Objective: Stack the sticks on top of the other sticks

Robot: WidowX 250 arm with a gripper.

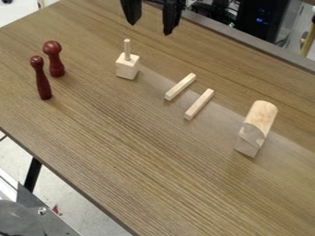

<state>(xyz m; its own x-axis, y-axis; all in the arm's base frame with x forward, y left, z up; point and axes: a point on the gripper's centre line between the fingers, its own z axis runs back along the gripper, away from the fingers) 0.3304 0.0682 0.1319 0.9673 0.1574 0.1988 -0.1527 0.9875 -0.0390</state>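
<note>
Across the wooden surface [123, 138], below the gripper [150, 28], jaws apart, find parallel sticks [180, 86], probably spaced to bear others.

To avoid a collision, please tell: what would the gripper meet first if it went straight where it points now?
Most likely the tabletop, since the gripper points down. Its height is unclear, so I cannot rule out the block with the peg.

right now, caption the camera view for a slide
Two wooden sticks lie unstacked, side by side, on the table; the gripper hangs, jaws open
</note>
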